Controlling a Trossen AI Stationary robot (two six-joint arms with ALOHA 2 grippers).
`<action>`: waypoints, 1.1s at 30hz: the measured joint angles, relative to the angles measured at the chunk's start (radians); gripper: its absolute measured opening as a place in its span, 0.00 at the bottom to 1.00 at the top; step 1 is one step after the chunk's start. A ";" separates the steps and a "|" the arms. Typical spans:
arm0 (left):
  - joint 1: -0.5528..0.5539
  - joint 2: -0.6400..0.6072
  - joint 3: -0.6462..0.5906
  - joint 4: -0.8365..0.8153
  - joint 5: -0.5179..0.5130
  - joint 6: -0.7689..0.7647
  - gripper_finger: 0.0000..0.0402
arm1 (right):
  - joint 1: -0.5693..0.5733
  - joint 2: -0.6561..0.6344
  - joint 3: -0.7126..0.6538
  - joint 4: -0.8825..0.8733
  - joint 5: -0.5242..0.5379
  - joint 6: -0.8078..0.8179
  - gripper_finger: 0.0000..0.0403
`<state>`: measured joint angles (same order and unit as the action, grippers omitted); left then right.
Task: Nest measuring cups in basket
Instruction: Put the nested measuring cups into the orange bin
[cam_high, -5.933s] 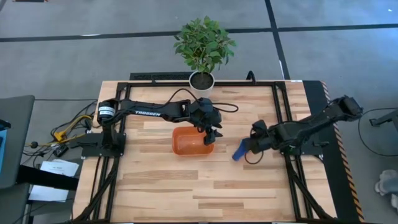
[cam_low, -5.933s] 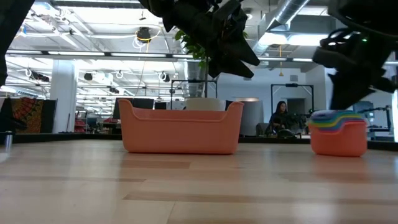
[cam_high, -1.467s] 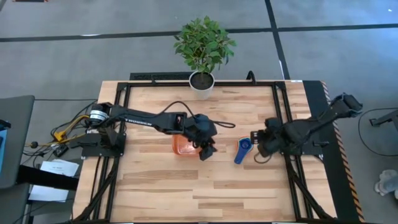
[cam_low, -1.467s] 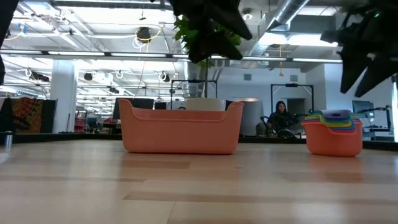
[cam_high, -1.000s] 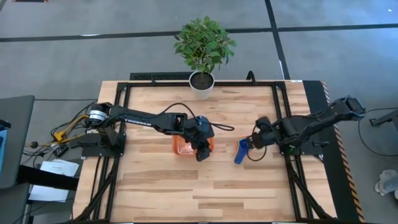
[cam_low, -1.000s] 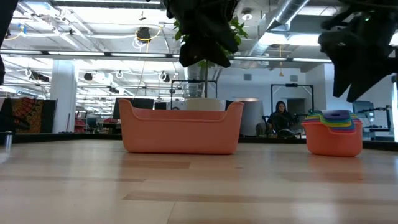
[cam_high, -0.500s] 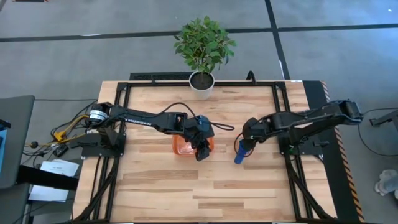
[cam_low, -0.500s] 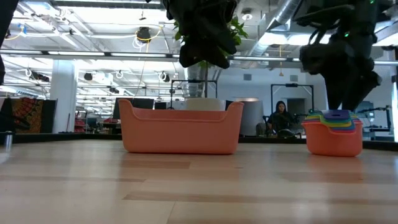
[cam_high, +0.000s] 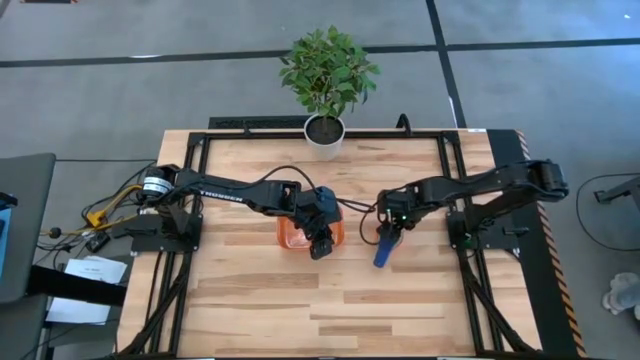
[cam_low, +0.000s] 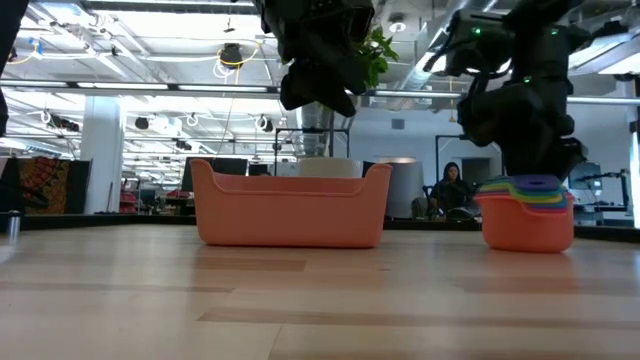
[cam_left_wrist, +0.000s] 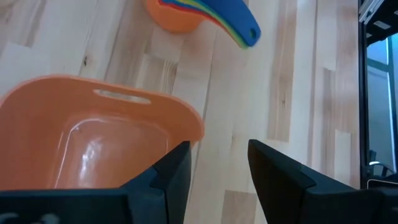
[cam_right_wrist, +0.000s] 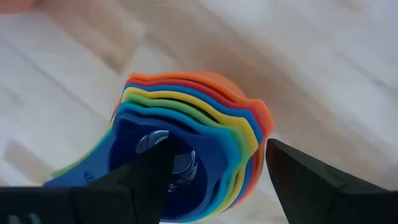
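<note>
Item: nested measuring cups (cam_right_wrist: 193, 149), light, rigid, probably slippery plastic. I am straddling the stack's rim with my right gripper (cam_right_wrist: 214, 165) spread wide, nothing held.

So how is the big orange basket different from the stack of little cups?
The shallow orange plastic basket is wide, long and one colour; the nested stack of plastic measuring cups is small, round and rainbow-layered. The basket looks empty inside; the stack has cups inside cups. Both sit on the wooden table, and the bottom cup is orange too.
</note>
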<state>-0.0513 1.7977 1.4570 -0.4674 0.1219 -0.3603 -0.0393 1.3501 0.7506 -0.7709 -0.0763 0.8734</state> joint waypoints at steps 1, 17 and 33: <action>0.000 0.000 0.000 -0.001 0.001 0.000 0.37 | -0.003 0.010 0.000 0.009 -0.015 -0.010 0.68; 0.000 -0.058 0.000 -0.087 -0.057 0.016 0.37 | 0.059 0.063 -0.004 0.219 -0.081 0.048 0.31; -0.028 -0.092 0.000 -0.154 -0.063 -0.051 0.37 | 0.249 0.066 -0.006 0.358 0.013 0.270 0.41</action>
<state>-0.0796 1.7058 1.4575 -0.6216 0.0587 -0.4117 0.2098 1.4158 0.7441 -0.4133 -0.0630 1.1438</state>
